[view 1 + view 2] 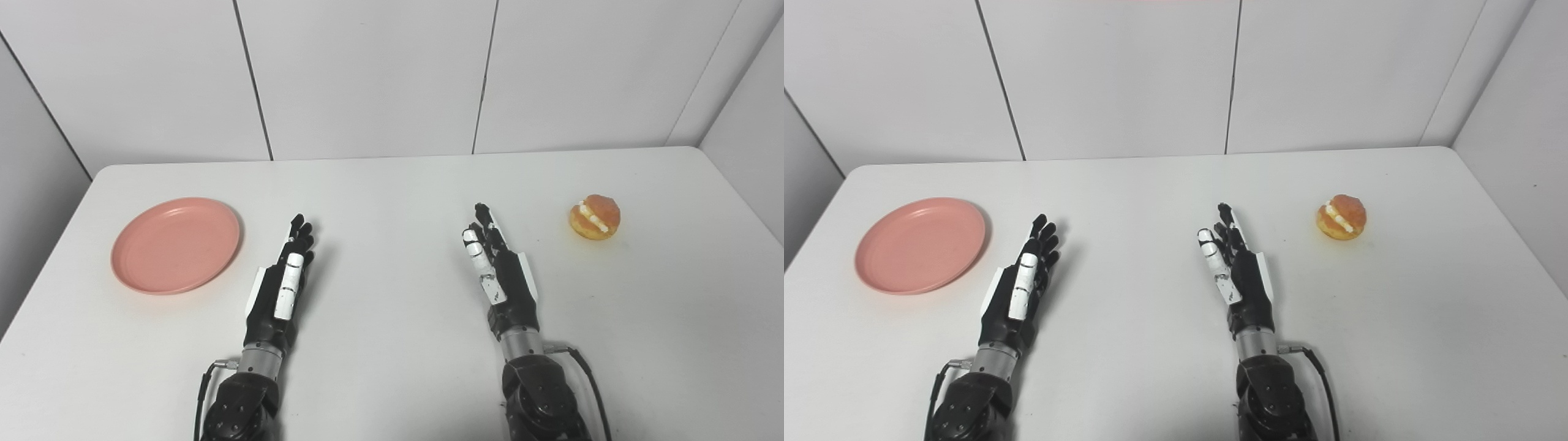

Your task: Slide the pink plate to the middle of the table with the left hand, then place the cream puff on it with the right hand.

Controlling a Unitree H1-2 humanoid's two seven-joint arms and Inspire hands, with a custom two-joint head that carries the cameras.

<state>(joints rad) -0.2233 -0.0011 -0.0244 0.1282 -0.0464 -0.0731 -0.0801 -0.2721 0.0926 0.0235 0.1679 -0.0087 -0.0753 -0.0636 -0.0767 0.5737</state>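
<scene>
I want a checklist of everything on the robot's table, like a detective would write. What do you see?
Surface: white table, bare between the hands.
Job's things: pink plate at the table's left side, empty, not yet in the middle; cream puff at the right side, sitting on the table, away from the plate.
Clutter: nothing seen.
Hands: left hand open, fingers stretched out, just right of the plate and not touching it; right hand open, holding nothing, apart from the cream puff.
Cables: thin black cable at the left wrist, another at the right wrist.
Surroundings: white panelled walls behind and at both sides.
</scene>
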